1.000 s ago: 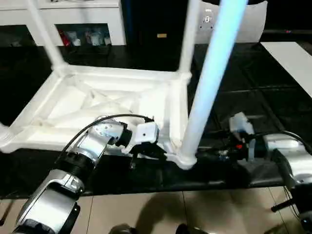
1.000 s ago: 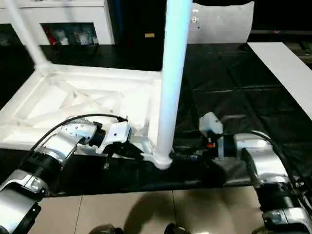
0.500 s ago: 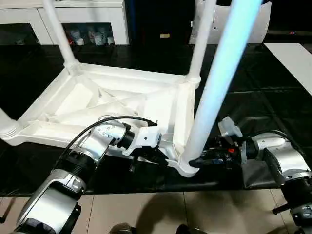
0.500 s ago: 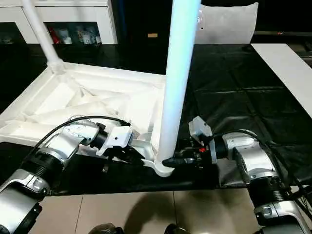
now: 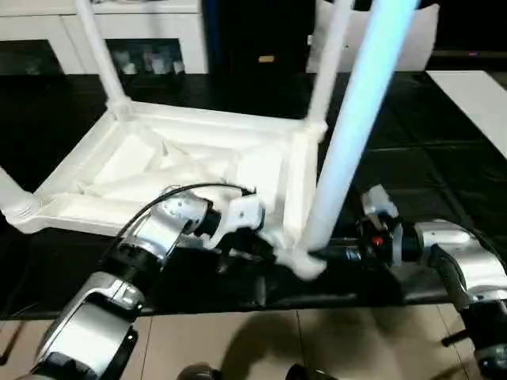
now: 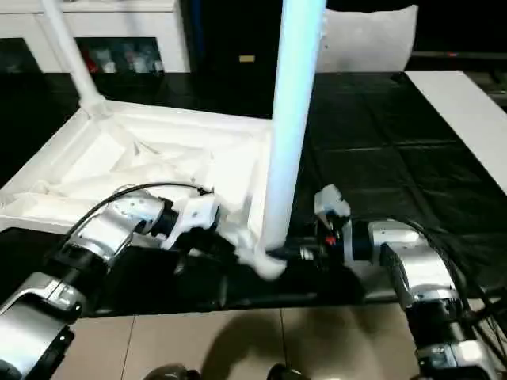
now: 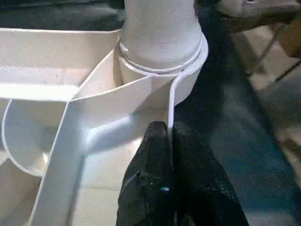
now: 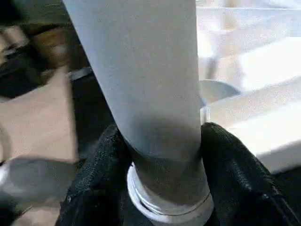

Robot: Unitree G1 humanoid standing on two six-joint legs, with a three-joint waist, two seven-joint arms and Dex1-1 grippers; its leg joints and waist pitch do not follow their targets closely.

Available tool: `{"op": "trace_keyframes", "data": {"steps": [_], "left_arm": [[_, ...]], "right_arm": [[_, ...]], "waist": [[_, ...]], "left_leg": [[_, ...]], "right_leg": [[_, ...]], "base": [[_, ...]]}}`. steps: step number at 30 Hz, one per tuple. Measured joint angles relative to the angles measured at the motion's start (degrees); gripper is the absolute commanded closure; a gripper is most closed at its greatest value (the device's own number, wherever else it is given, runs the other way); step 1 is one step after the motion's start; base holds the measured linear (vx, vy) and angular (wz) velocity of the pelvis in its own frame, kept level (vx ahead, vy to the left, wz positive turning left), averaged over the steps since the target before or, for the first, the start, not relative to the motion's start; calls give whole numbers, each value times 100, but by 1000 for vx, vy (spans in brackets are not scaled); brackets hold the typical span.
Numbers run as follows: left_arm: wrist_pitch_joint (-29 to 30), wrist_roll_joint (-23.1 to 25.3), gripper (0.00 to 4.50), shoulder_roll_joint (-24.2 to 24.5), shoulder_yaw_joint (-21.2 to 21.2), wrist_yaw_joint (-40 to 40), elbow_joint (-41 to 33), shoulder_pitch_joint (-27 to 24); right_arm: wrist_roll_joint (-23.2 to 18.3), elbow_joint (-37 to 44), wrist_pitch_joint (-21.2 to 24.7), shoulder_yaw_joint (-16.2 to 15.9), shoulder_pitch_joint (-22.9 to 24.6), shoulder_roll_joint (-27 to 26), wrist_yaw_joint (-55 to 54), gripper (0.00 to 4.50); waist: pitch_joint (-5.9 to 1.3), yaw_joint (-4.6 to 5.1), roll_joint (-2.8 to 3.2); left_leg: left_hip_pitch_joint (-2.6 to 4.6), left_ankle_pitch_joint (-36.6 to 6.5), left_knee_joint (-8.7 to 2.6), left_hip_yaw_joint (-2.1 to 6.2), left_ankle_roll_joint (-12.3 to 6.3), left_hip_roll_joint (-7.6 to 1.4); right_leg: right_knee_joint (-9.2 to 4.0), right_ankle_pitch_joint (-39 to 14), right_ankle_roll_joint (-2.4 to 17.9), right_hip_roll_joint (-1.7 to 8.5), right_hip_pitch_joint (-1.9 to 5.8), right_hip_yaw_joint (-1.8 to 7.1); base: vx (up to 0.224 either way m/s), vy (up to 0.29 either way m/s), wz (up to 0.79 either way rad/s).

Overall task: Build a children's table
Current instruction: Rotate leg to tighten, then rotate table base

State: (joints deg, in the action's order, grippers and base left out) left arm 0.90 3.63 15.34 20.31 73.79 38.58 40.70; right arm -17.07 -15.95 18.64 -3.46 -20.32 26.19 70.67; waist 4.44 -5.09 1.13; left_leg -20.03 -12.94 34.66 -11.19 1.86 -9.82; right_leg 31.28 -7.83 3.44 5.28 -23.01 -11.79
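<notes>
The children's table lies upside down on a black mat, its ribbed top (image 5: 182,170) facing up. Legs stand in its far left (image 5: 99,55) and far right (image 5: 329,63) sockets. A third leg (image 5: 352,134) rises from the near right corner socket (image 5: 305,261). My left gripper (image 5: 253,245) is shut on the thin rim wall of the top just beside that socket (image 7: 162,52), its fingers (image 7: 155,155) pinching the wall. My right gripper (image 5: 325,255) reaches in from the right. Its black fingers (image 8: 101,160) press both sides of the leg's base (image 8: 141,70).
A white cabinet (image 5: 150,39) with glass doors stands behind the mat. A flat white board (image 5: 475,103) lies at the far right. The mat ends just in front of my arms, with tiled floor (image 5: 238,340) below. A fourth socket (image 5: 16,207) sits at the near left.
My right gripper has come in from the right to the near leg's base and its fingers have closed around it. The left gripper keeps its pinch on the rim.
</notes>
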Motion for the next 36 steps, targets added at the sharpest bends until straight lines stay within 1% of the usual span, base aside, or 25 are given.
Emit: {"op": "trace_keyframes", "data": {"steps": [1,2,3,5,7,9,10,12,14,16,17,18,19,21,23,27,29,30,31,33,34,35,36], "left_arm": [[151,52,450,-78,-47,-214,0,8],[207,73,450,-106,-66,-301,0,8],[451,138,450,-230,-150,-641,0,15],[772,189,450,-418,-253,-1106,4,52],[991,278,450,-645,-365,-1617,78,120],[1074,298,450,-838,-426,-2066,217,190],[1127,312,450,-977,-468,-2361,308,238],[1149,362,450,-1126,-496,-2715,383,270],[1162,409,450,-1223,-503,-2941,388,270],[1168,445,450,-1268,-519,-3031,385,267],[1168,464,450,-1277,-531,-3040,383,265],[1166,485,450,-1281,-531,-3042,374,261],[1155,503,450,-1285,-527,-3041,370,260],[1115,505,450,-1285,-497,-3038,363,258],[1030,510,450,-1283,-441,-3026,360,258],[753,526,450,-1205,-312,-2920,364,258],[609,532,450,-1155,-296,-2821,372,244],[576,534,450,-1131,-300,-2804,375,237],[546,534,450,-1118,-306,-2800,389,233],[540,505,396,-1098,-321,-2709,328,186],[526,319,396,-1062,-430,-2530,142,34],[487,140,396,-1053,-496,-2403,11,-66],[501,22,391,-1046,-510,-2300,-147,-136]], "right_arm": [[82,30,53,82,1,-110,-314,257],[117,41,74,112,0,-155,-433,257],[239,101,136,228,-2,-369,-979,257],[464,178,192,328,-47,-650,-1734,257],[681,188,359,399,-192,-920,-2470,257],[813,253,587,519,-252,-1237,-3153,259],[893,316,716,591,-282,-1449,-3618,259],[1035,375,859,653,-343,-1706,-4194,259],[1099,404,898,725,-362,-1926,-4597,259],[1130,410,844,743,-350,-2036,-4804,259],[1148,412,806,743,-337,-2067,-4861,204],[1166,414,756,743,-319,-2087,-4892,204],[1184,414,698,743,-292,-2096,-4904,188],[1187,414,638,740,-266,-2103,-4900,180],[1187,418,545,740,-214,-2083,-4890,155],[1182,630,371,629,26,-1814,-4605,122],[979,867,376,682,223,-1557,-4266,102],[912,925,376,700,269,-1504,-4141,102],[837,979,376,720,292,-1452,-4024,80],[630,1178,375,779,398,-1287,-3739,68],[431,1381,376,814,538,-1081,-3421,62],[337,1472,387,876,616,-962,-3256,62],[254,1572,475,926,666,-860,-3116,38]], "waist": [[0,64,-1],[-1,82,-2],[-6,183,-9],[-8,287,-7],[-8,351,-7],[-9,362,-8],[-12,360,-4],[-15,359,-2],[-15,354,-3],[-16,350,-2],[-16,350,-2],[-16,350,-2],[-16,345,-2],[-16,332,-2],[-17,312,-1],[-19,267,4],[-18,228,8],[-18,214,8],[-18,212,11],[-20,201,16],[-21,189,23],[-17,173,16],[-15,164,11]], "left_leg": [[-6,0,-4,-1,0,1],[-7,0,-5,-1,0,1],[-3,-1,-12,0,0,0],[-3,-2,-17,0,0,1],[-3,-2,-16,0,0,2],[0,-2,-16,2,0,2],[-1,-2,-16,3,0,2],[-1,-2,-16,3,0,3],[-1,-3,-17,3,-2,3],[-2,-4,-17,3,-2,3],[-2,-4,-17,3,-2,3],[-2,-3,-17,3,-2,3],[-2,-3,-17,3,-2,3],[-2,-4,-17,3,-2,3],[-2,-6,-19,3,-5,3],[-7,-7,-26,2,-8,3],[-8,-6,-28,2,-8,3],[-7,-6,-28,2,-8,3],[-6,-4,-26,1,-7,3],[-4,-3,-24,1,-7,3],[-5,-4,-26,1,-7,3],[-6,-4,-26,1,-7,1],[-9,-4,-24,2,-7,0]], "right_leg": [[-4,0,-1,-1,2,1],[-4,0,-1,-2,6,1],[-12,0,-1,-4,12,-1],[-17,0,-1,-5,15,0],[-19,0,-2,-6,16,-1],[-21,0,-1,-6,19,-3],[-24,0,-2,-6,20,-4],[-27,0,-2,-6,23,-3],[-30,0,-2,-6,23,-3],[-31,0,-2,-5,23,-4],[-31,0,-3,-5,22,-3],[-31,1,-3,-5,22,-3],[-31,1,-3,-5,22,-3],[-31,1,-3,-4,16,-3],[-32,-1,-5,-3,9,-3],[-29,-4,-10,-3,-6,-3],[-27,-5,-10,-3,-9,-3],[-25,-5,-10,-3,-9,-2],[-22,-4,-8,-3,-9,-2],[-20,-3,-7,-3,-8,-2],[-21,-4,-9,-3,-8,-2],[-21,-5,-9,-4,-8,-3],[-22,-5,-9,-4,-10,-5]], "base": [[0,0,0],[0,0,0],[0,0,0],[0,0,0],[0,0,0],[0,0,0],[0,0,0],[0,0,0],[0,0,0],[0,0,0],[0,0,0],[0,0,0],[0,0,0],[0,0,0],[0,0,0],[0,0,0],[0,0,0],[0,0,0],[0,0,0],[0,0,0],[0,0,0],[0,0,0],[0,0,0]]}}
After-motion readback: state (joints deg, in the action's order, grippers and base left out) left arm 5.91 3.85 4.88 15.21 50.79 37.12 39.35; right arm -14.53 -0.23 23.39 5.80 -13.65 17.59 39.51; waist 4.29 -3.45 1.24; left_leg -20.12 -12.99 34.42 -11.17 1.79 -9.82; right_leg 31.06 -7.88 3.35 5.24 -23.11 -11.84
